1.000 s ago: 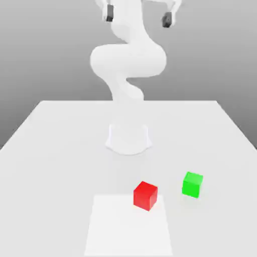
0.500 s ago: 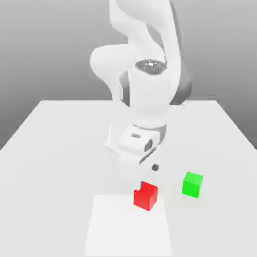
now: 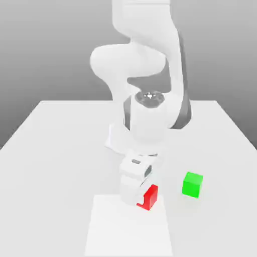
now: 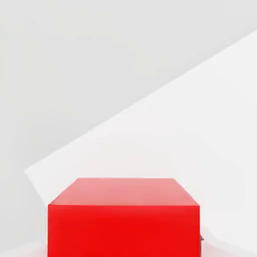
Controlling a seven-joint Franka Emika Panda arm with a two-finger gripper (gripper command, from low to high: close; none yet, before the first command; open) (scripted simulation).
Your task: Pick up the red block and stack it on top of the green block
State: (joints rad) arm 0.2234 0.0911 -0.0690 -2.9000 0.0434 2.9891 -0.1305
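Observation:
The red block [image 3: 150, 197] rests on the table at the far corner of a lighter square patch [image 3: 128, 231]. My gripper [image 3: 136, 194] has come down over it, and the white hand covers the block's side toward the exterior view's left. In the hand view the red block [image 4: 124, 221] sits very close, centred between the jaws, which are shut on it. The green block [image 3: 193, 184] stands alone on the table, a short way toward the exterior view's right of the red one and apart from it.
The arm's round white base [image 3: 128, 140] stands at the middle of the white table [image 3: 50, 150], behind the blocks. The arm bends forward and down over the front half of the table.
The arm swung down from high above the table to the red block. The hand dropped over the block and its jaws went from open to shut. Neither block has moved.

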